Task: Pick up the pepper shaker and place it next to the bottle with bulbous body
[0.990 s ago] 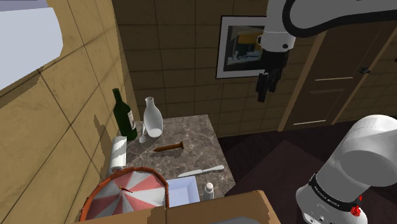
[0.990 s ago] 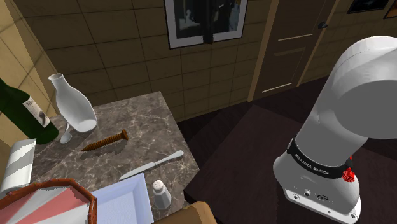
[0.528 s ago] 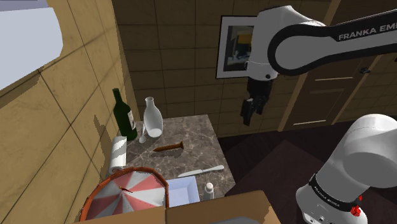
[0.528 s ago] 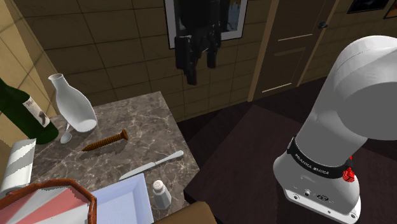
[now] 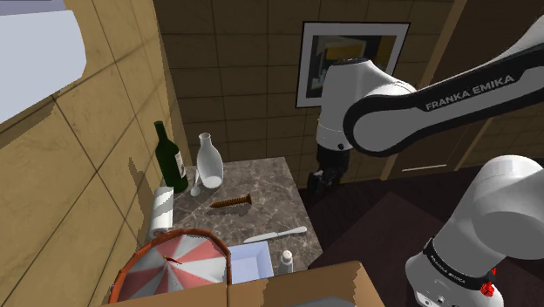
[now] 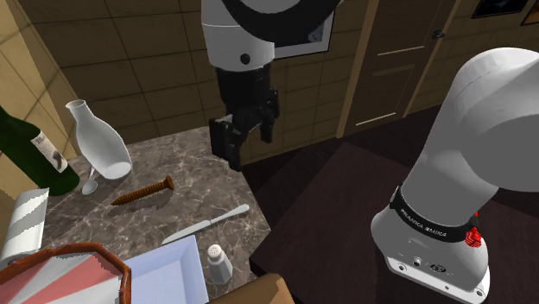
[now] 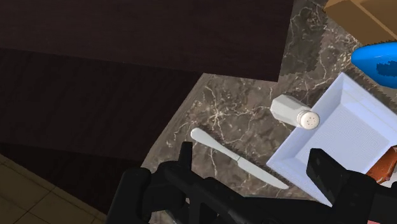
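since the earlier frame the gripper (image 6: 248, 142) has come down from picture height to the marbled table (image 5: 272, 185) edge, fingers apart and empty; the pepper shaker (image 6: 218, 262) stands ungrasped beside the white dish (image 6: 164, 275), well apart from the bulbous bottle (image 6: 99, 147), so pick, carry and placement all remain.

The surface (image 5: 277, 174) looks like polished grey-brown stone with pale veins. The knife (image 7: 235, 158) is smooth, silvery metal, and the screw (image 5: 232, 202) is a dull rusty brown. The green bottle (image 5: 167, 157) is glossy glass. The pepper shaker (image 7: 294, 112) is smooth plain white. The end effector (image 7: 251, 156) is matt black.
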Motion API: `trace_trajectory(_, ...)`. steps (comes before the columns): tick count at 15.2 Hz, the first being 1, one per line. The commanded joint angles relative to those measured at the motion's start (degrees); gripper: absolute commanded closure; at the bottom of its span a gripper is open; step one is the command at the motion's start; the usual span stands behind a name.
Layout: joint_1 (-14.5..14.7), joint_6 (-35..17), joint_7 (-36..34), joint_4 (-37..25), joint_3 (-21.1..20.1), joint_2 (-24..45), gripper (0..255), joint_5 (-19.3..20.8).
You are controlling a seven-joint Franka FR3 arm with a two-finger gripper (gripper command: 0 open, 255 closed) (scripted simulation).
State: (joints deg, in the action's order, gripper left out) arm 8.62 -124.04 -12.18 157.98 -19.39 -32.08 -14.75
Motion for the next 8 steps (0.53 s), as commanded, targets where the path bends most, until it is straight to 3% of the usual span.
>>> trace_trajectory(1, 0.75, -5.5, -2.12, 0.84, -2.32, 4.0, 0, -1.56)
trace_trajectory(5, 1.44, -15.05, -6.67, 0.45, -6.76, 12.83, 0, -3.0)
trace_trajectory(8, 1.12, -22.2, -11.07, -0.84, -10.11, 20.47, 0, -1.96)
